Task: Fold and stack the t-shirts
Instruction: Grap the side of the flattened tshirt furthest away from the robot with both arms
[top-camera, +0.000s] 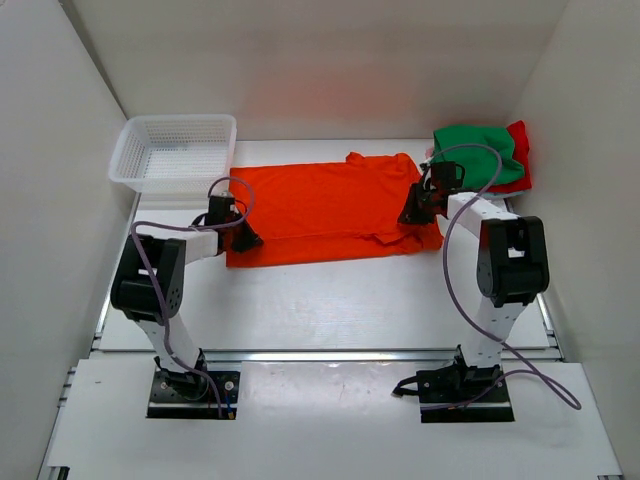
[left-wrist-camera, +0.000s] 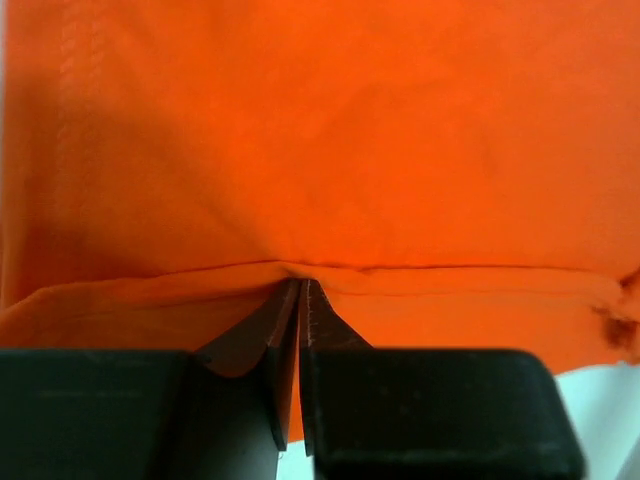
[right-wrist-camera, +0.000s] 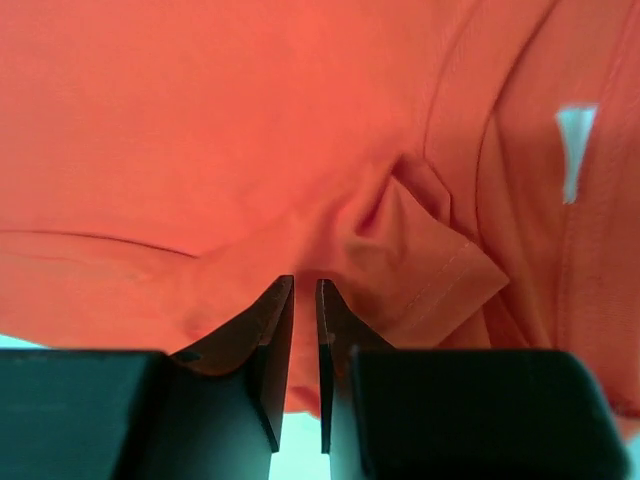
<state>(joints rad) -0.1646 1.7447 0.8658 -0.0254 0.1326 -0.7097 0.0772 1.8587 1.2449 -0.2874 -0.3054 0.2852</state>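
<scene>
Orange shirt (top-camera: 320, 205) spread on table (top-camera: 330, 300), left gripper (top-camera: 243, 238) pinching one end, right gripper (top-camera: 410, 215) pinching the other, green shirt (top-camera: 475, 145) behind

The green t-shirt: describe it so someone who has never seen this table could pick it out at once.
On the white table, look to the far right corner. Two bunched shirts lie heaped there: the green cloth t-shirt on top and to the left, the red cloth t-shirt peeking out on its right. Unlike the bright orange t-shirt spread flat mid-table, it is crumpled.
</scene>
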